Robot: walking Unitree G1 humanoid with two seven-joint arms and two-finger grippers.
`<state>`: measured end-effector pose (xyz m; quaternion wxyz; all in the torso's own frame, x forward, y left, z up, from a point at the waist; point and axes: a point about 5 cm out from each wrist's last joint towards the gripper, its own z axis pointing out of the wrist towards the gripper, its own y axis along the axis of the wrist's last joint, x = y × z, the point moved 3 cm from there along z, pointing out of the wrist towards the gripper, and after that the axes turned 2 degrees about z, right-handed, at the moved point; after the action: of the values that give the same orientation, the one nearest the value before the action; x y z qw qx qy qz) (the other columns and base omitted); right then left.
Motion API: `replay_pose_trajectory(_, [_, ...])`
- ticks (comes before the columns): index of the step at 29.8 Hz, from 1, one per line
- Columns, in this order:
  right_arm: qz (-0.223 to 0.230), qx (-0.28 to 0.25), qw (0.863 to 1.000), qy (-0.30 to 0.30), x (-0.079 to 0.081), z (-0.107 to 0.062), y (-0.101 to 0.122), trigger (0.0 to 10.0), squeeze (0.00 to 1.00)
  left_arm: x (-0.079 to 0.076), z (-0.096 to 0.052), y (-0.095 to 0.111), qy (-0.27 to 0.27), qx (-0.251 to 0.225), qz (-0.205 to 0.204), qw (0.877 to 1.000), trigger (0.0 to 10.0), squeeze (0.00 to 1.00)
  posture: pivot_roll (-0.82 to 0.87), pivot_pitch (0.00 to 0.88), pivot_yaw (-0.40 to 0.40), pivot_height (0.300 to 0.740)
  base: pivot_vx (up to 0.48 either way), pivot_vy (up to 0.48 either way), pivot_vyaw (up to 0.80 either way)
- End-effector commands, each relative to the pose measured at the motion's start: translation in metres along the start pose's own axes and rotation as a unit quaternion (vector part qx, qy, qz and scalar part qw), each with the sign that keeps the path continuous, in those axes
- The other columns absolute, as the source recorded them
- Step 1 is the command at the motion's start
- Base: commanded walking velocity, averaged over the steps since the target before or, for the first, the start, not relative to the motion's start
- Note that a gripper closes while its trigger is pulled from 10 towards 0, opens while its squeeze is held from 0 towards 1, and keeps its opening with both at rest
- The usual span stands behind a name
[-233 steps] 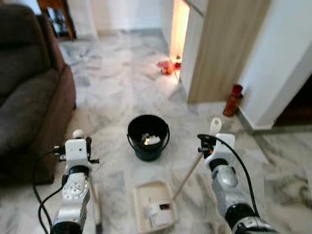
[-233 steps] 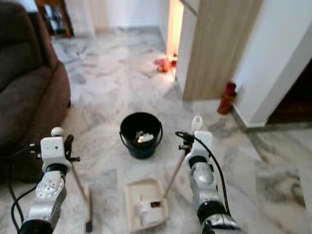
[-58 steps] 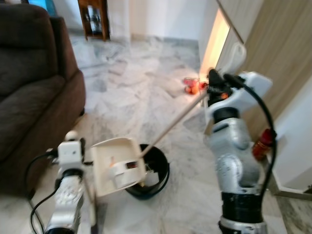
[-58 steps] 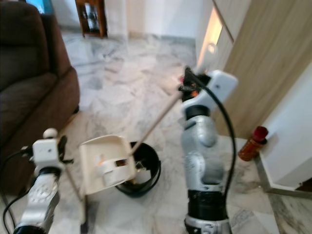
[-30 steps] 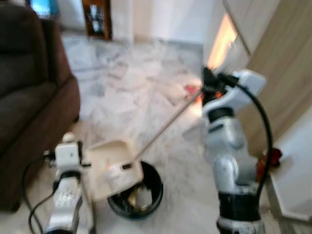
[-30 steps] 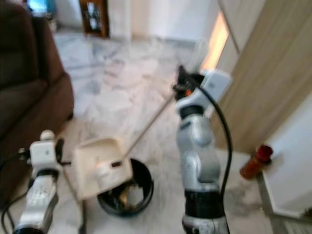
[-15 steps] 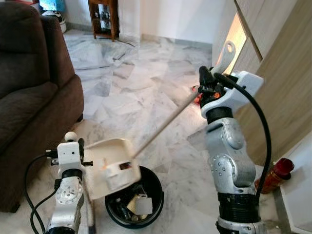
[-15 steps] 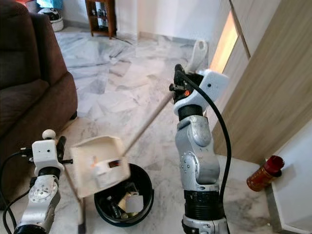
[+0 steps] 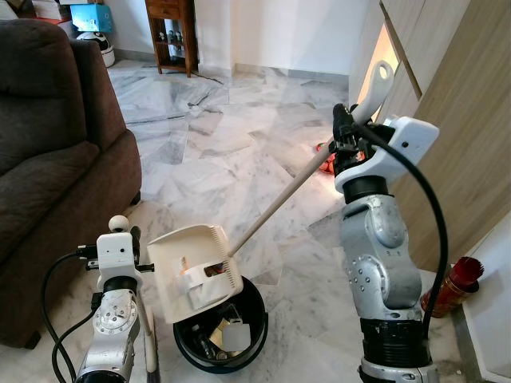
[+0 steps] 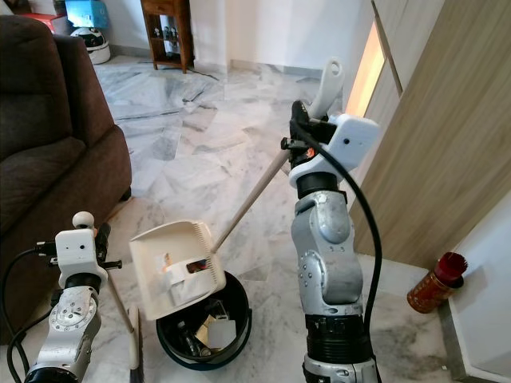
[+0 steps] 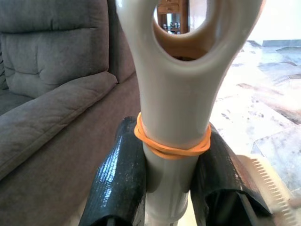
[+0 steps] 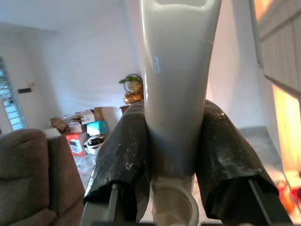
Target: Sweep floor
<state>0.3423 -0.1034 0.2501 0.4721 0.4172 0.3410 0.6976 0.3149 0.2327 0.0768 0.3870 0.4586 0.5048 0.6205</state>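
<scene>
Dustpan (image 9: 194,271) hangs tipped, mouth down, just over the black bucket (image 9: 219,339), well below and to the left of the right gripper (image 9: 345,137), whose fingers are clamped on the top of its long handle (image 9: 275,201). That handle slants down-left from the claw to the pan. Lower left, the left gripper (image 11: 164,165) pinches the broom handle (image 11: 181,94) upright beside the bucket.

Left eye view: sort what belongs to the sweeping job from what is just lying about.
Job: dustpan tipped over the black bucket; its long handle in the right gripper; broom handle in the left gripper.

Lying about: brown sofa; red bottle; wooden shelf.
</scene>
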Motion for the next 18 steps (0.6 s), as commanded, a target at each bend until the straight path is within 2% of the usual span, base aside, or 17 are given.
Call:
replay_pose_trajectory(1, [-0.001, -0.036, 0.999, 0.014, 0.006, 0.001, 0.014, 10.0, 0.00, -0.002, 0.003, 0.009, -0.005, -0.020, 0.003, 1.000, 10.0, 0.00, 0.11, 0.000, -0.012, 0.740, 0.000, 0.000, 0.00])
replay_pose_trajectory(4, [-0.018, -0.047, 0.998, 0.033, 0.013, -0.002, 0.015, 10.0, 0.00, -0.002, 0.003, 0.009, -0.005, -0.020, 0.002, 1.000, 10.0, 0.00, 0.11, 0.000, -0.011, 0.740, 0.000, 0.000, 0.00])
replay_pose_trajectory(8, [-0.042, -0.059, 0.994, 0.087, 0.030, -0.011, 0.013, 10.0, 0.00, -0.001, 0.004, 0.009, -0.004, -0.020, 0.002, 1.000, 10.0, 0.00, 0.10, 0.000, -0.010, 0.740, 0.000, 0.000, 0.00])
replay_pose_trajectory(9, [-0.035, -0.064, 0.991, 0.116, 0.040, -0.016, 0.012, 10.0, 0.00, -0.001, 0.004, 0.009, -0.004, -0.020, 0.002, 1.000, 10.0, 0.00, 0.10, 0.000, -0.010, 0.740, 0.000, 0.000, 0.00])
replay_pose_trajectory(13, [-0.019, -0.079, 0.984, 0.159, 0.057, -0.025, 0.014, 10.0, 0.00, -0.001, 0.004, 0.010, -0.003, -0.021, 0.003, 1.000, 10.0, 0.00, 0.11, 0.000, -0.006, 0.740, 0.000, 0.000, 0.00])
replay_pose_trajectory(18, [-0.019, -0.080, 0.976, 0.200, 0.072, -0.035, 0.011, 10.0, 0.00, 0.000, 0.004, 0.011, -0.003, -0.023, 0.003, 1.000, 10.0, 0.00, 0.11, 0.000, 0.000, 0.740, 0.000, 0.000, 0.00])
